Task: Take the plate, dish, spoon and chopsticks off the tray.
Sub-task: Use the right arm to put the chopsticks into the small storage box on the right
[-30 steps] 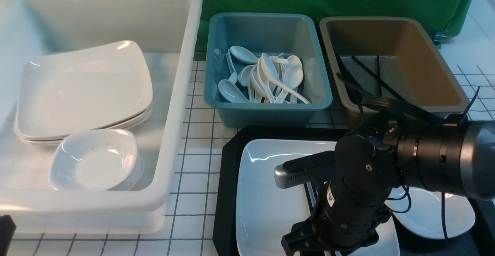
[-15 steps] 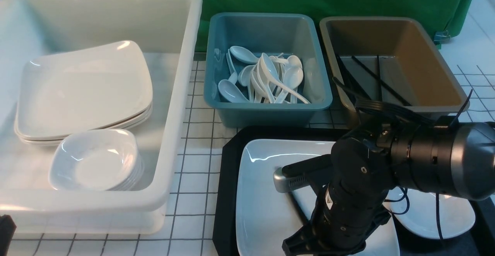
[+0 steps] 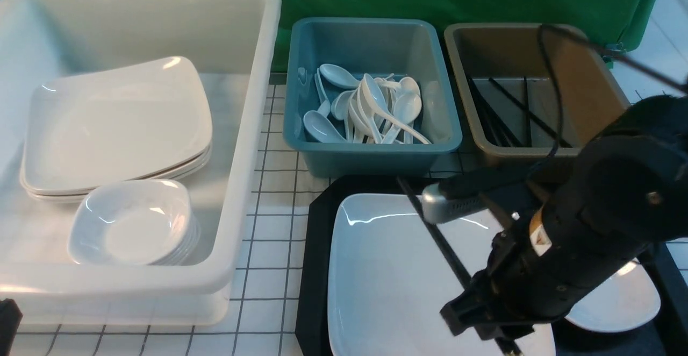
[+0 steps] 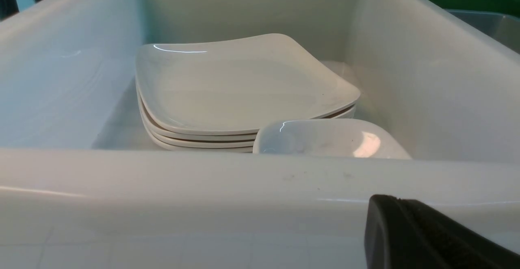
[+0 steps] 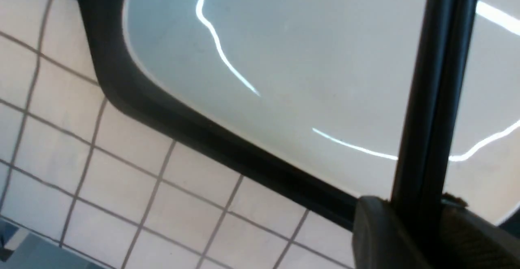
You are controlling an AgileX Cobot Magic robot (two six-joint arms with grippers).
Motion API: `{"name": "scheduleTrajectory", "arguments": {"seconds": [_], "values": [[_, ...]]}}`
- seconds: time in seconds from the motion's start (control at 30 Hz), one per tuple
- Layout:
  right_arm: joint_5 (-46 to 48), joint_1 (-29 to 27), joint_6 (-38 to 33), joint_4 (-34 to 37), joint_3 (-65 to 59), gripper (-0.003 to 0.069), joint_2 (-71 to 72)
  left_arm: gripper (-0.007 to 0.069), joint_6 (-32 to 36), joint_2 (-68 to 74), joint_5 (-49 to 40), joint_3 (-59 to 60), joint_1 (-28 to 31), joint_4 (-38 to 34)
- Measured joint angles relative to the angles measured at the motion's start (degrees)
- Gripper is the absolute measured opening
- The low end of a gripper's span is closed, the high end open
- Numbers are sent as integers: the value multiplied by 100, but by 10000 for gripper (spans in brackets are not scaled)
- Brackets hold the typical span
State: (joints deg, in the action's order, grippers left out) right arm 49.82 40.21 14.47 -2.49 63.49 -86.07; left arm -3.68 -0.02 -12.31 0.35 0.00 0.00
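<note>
My right gripper [image 3: 497, 334] is shut on the pair of black chopsticks [image 3: 435, 232] and holds them slanted above the large white plate [image 3: 387, 275]. The right wrist view shows the gripper [image 5: 420, 220] clamped on the chopsticks [image 5: 438, 78] over the plate [image 5: 304, 57]. The plate lies on the black tray [image 3: 314, 248]. The small white dish [image 3: 626, 302] lies on the tray right of the plate, partly hidden by my right arm. No spoon shows on the tray. My left gripper [image 4: 392, 206] is shut and empty, low in front of the white bin's near wall.
The big white bin [image 3: 252, 130] on the left holds stacked plates [image 3: 118, 125] and stacked dishes [image 3: 134, 221]. A teal bin [image 3: 371, 154] behind the tray holds several spoons. A brown bin [image 3: 591, 92] at the back right holds black chopsticks.
My right arm has risen and swung right with the chopsticks in its grip. The chopsticks now slant over the plate, more of which is uncovered. The left arm has not moved.
</note>
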Motion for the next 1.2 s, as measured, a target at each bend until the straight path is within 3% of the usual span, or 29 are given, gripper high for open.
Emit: {"name": "scheduleTrajectory", "arguments": {"seconds": [0.07, 0.17, 0.3, 0.47, 0.87, 1.0, 1.2], "values": [[8, -220, -91, -6, 105, 180, 58, 20, 0, 0, 0, 0, 0, 0], [-219, -1031, -396, -43, 490, 180, -19, 20, 0, 0, 0, 0, 0, 0], [-1028, -1914, -785, -81, 1138, 180, -462, 20, 0, 0, 0, 0, 0, 0], [-1745, -2545, -1054, -93, 2181, 180, -1349, 20, 0, 0, 0, 0, 0, 0], [-3923, -3019, -1069, -87, 2841, 180, -3047, 20, 0, 0, 0, 0, 0, 0], [-3979, -3026, -1069, -81, 2841, 185, -3343, 20, 0, 0, 0, 0, 0, 30], [-3454, -3026, -1020, -81, 2841, 267, -3481, 20, 0, 0, 0, 0, 0, 0]]}}
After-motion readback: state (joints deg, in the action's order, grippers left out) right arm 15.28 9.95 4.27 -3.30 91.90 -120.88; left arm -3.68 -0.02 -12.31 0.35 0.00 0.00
